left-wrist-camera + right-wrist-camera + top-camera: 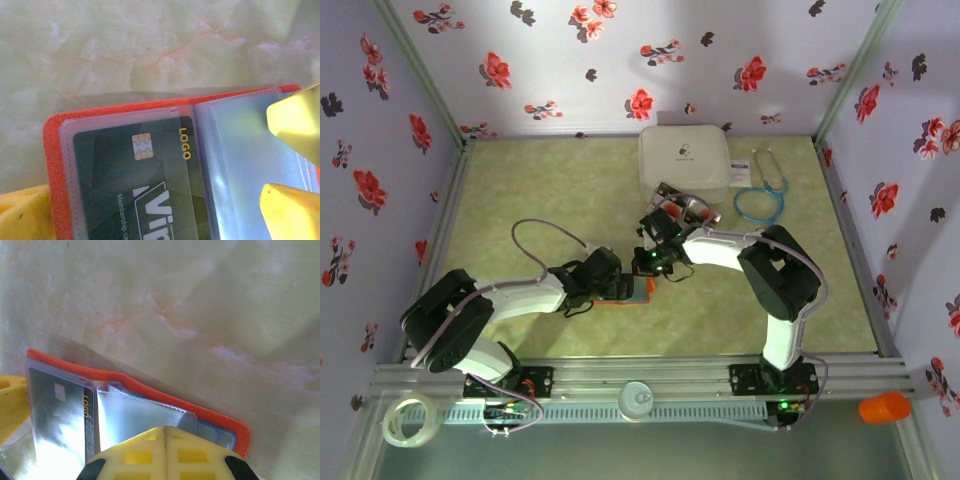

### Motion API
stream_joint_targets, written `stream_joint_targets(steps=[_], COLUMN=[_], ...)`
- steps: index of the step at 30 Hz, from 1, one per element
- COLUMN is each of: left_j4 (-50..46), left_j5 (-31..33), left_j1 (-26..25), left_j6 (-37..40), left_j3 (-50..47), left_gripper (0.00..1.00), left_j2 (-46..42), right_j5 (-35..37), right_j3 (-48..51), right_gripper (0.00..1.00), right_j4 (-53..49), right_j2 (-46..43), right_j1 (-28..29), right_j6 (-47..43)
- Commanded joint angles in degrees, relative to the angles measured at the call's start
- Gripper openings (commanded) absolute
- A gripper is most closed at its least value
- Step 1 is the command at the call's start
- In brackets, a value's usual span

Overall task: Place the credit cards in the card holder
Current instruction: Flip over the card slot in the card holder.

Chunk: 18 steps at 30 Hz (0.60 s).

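The right gripper (pixel 165 436) has its yellow pads pressed flat together, tips down on the clear right-hand sleeve of the holder (pixel 150 385). Whether they nip the sleeve's edge or only press on it cannot be told. The left gripper (pixel 620 288) stands as wide as it goes and grasps nothing. Its fingers (pixel 22 212) straddle the open holder, one of them just beside the orange left edge. The holder lies open on the table (pixel 520 200) between the two arms, near the front. One card (pixel 135 175), dark with a gold chip, is already seated in its left sleeve. So the step in hand looks like the pause after one card is filed, with the book spread for the next. The next move likely calls for a gripper to go back to the loose cards (pixel 685 206) just in front of the white case (pixel 685 160). It would take one by its edge and line it up square with an empty sleeve mouth while the other hand pins the holder flat. Counted: one holder, one card inside it, and a small overlapping cluster of loose cards too small to number. There is also one case, one blue stethoscope (pixel 760 200) beside it, one orange cylinder (pixel 885 407) and one tape roll (pixel 408 420).
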State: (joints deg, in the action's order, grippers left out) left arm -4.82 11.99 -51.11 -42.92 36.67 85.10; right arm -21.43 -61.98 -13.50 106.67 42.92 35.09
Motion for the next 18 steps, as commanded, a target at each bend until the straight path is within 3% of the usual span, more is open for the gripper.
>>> stream_joint_targets(steps=[1,10,18], left_j4=[-0.2,-0.1,0.1], left_j5=[1.0,1.2,1.4], left_j1=[-0.2,-0.2,-0.2], left_j6=[0.7,0.9,0.9], left_j3=[-1.8,-1.9,-2.4], left_gripper=[1.00,1.00,1.00], left_j2=[-0.2,-0.7,-1.1], right_j5=[0.7,6.9,6.1], right_j3=[-0.6,-3.5,-3.9], right_gripper=[0.03,0.02,0.02], right_j4=[-1.9,-9.0,-8.4], right_j2=[-1.1,-3.2,-0.6], right_j1=[0.2,0.1,0.2], right_j6=[-0.7,-5.2,-5.3])
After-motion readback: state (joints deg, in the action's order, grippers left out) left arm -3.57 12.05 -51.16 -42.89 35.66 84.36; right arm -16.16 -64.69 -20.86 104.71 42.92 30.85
